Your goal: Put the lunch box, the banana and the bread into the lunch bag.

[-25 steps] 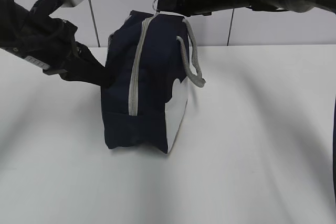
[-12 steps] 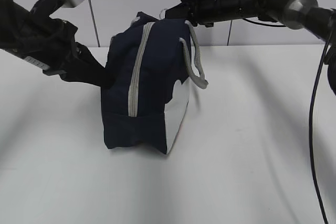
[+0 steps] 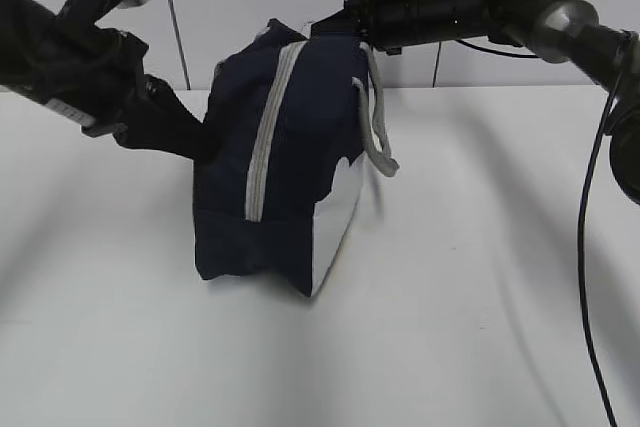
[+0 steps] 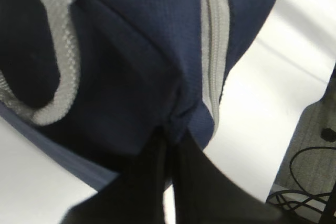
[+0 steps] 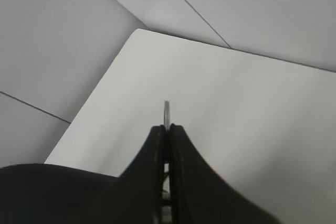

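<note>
At the center of the exterior view the lunch bag (image 3: pixel 275 162) stands on the white table (image 3: pixel 480 277), its fabric pinched by the left gripper (image 4: pixel 170 129) while the right gripper (image 5: pixel 167 129) at upper right clamps its zipper ring (image 5: pixel 167 113).

Boxy dark navy fabric lunch bag (image 3: pixel 275 157) with grey zipper: top edge shifted rightward and slightly down since a second earlier, and the body leaned more toward the right. Grey strap handle (image 3: pixel 375 122): hung closer against the white side panel (image 3: pixel 335 227). Right pincer (image 3: pixel 325 25): drew rightward and a little lower along the bag's top; its arm swung, bringing a black cable (image 3: pixel 590 247) into the exterior view.
</note>
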Robot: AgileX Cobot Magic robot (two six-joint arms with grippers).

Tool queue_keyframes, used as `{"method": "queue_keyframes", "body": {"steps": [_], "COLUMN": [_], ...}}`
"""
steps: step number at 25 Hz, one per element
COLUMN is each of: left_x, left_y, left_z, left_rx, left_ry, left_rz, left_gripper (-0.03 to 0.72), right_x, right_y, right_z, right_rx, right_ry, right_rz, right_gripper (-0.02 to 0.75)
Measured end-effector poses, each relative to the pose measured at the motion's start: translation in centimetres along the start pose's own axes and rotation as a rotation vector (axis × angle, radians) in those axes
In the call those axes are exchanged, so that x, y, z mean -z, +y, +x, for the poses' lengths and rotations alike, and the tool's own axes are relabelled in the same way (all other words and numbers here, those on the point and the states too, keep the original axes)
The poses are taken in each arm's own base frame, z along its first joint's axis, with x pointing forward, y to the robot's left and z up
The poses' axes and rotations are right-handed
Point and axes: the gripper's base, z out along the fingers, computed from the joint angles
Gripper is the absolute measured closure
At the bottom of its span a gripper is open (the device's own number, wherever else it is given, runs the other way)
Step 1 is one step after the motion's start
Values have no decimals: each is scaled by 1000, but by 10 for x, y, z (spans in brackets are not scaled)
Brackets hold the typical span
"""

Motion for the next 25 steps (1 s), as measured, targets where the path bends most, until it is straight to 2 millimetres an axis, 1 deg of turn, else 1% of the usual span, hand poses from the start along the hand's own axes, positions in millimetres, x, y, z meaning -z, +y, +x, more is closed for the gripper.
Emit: {"method": "queue_keyframes", "body": {"steps": [2, 4, 6, 8, 10, 11, 15, 18, 21, 24, 25], "left_x": [2, 13, 25, 37, 48, 53, 70, 69, 57, 38, 34], "left_y": [-1, -5, -11, -16, -20, -20, -14, -1, 20, 45, 51], "left_z": [-2, -12, -19, -23, -24, -25, -44, -63, -78, -86, -90], "left_rx": [18, 57, 66, 67, 69, 84, 150, 189, 243, 290, 295], "left_ry": [-3, -28, -45, -58, -77, -103, -255, -301, -298, -262, -257], "left_rz": [4, -7, -28, -54, -81, -106, -222, -239, -252, -269, -266], "left_gripper": [672, 598, 500, 377, 295, 272, 242, 240, 243, 258, 260], "right_x": [1, 1, 1, 1, 1, 1, 1, 1, 1, 1, 1], "right_y": [2, 4, 5, 5, 5, 5, 6, 6, 5, 5, 5], "right_z": [-2, -3, -2, -2, -2, -2, -1, -1, 0, 0, 0], "right_rx": [8, 11, 12, 12, 11, 11, 10, 10, 8, 8, 8], "right_ry": [-1, 2, 11, 12, 15, 17, 21, 22, 25, 27, 26], "right_rz": [-7, -14, -23, -25, -28, -29, -34, -35, -36, -38, -38], "right_gripper": [754, 754, 754, 754, 754, 754, 754, 754, 754, 754, 754]}}
